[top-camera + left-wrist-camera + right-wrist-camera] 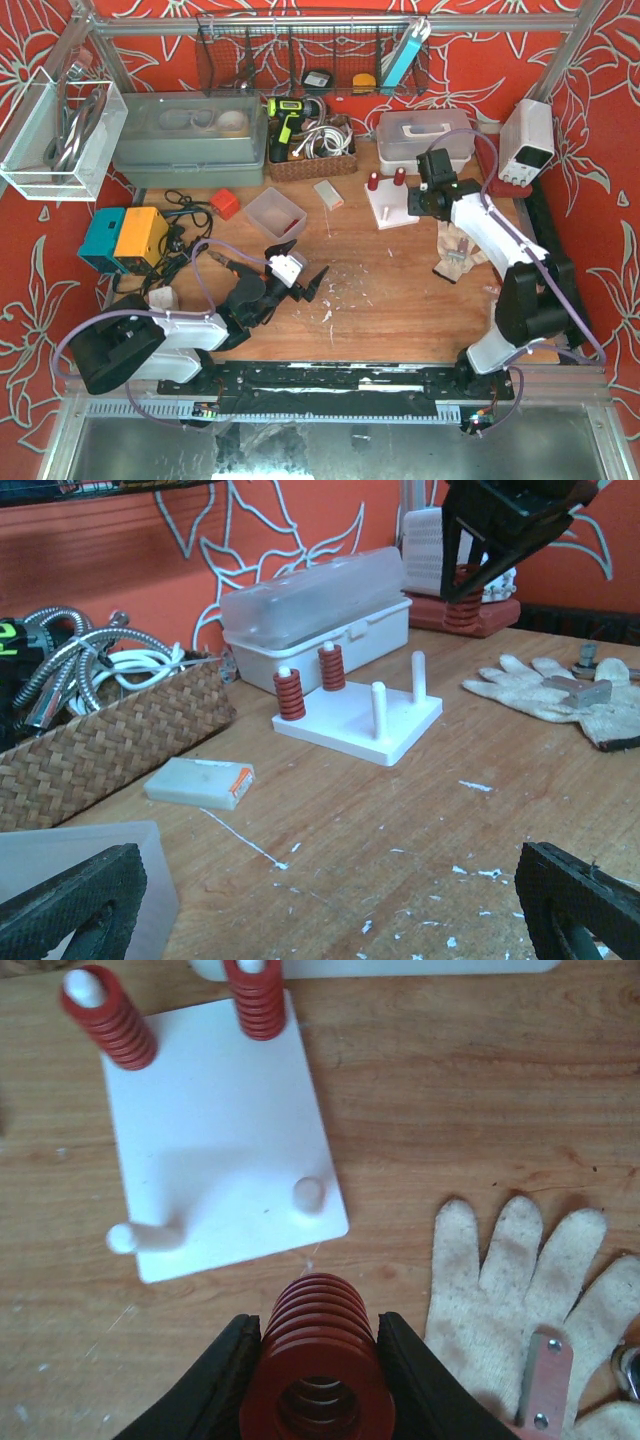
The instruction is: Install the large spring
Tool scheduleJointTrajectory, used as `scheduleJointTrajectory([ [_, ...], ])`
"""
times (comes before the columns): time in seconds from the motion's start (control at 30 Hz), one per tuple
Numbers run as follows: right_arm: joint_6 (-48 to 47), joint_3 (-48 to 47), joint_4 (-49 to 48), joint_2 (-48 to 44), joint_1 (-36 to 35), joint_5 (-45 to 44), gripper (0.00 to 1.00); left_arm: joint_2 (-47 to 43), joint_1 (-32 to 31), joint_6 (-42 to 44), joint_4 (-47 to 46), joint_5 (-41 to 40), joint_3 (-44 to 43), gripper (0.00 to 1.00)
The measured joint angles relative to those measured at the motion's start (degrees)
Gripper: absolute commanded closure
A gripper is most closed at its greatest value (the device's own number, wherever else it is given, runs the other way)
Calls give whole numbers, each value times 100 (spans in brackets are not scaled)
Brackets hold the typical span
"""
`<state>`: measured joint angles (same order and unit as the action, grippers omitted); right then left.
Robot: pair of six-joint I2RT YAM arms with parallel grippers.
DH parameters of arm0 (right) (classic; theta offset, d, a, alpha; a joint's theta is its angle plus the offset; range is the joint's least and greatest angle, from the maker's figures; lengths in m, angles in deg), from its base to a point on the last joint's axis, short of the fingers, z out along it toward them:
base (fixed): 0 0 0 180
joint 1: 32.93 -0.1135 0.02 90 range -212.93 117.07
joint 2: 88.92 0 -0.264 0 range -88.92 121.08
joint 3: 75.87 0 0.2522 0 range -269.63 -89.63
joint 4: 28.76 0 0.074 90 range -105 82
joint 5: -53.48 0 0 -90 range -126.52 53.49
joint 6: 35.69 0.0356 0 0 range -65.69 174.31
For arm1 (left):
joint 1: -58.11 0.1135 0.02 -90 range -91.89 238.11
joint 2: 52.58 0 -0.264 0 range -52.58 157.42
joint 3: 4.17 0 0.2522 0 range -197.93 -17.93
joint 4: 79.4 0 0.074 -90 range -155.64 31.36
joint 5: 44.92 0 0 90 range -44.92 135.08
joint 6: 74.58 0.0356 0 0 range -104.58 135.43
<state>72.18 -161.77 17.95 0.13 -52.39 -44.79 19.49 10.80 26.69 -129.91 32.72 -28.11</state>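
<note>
No text, brand or number can be read; printing on the small white box (199, 782) is blurred.

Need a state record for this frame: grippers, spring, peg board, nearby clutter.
left gripper: open, empty
right gripper: shut on large spring, not yet on a peg
peg board: two pegs carry small springs; two bare pegs
clutter: glove lying flat beside the board
</note>
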Motion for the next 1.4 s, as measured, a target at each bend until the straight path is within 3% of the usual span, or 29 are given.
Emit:
scheduleJointTrajectory([
  [0.23,2,-404,-35,627,352,214,100,-72,0,0,63,2,0,0],
  [1.1,-57,-1172,-57,1784,369,341,100,-131,0,4,96,57,0,0],
  [1.23,-63,-1185,-59,2002,369,319,94,-131,0,4,105,61,0,0],
  [1.4,-63,-1235,-44,2096,369,319,74,-131,0,4,122,63,0,0],
])
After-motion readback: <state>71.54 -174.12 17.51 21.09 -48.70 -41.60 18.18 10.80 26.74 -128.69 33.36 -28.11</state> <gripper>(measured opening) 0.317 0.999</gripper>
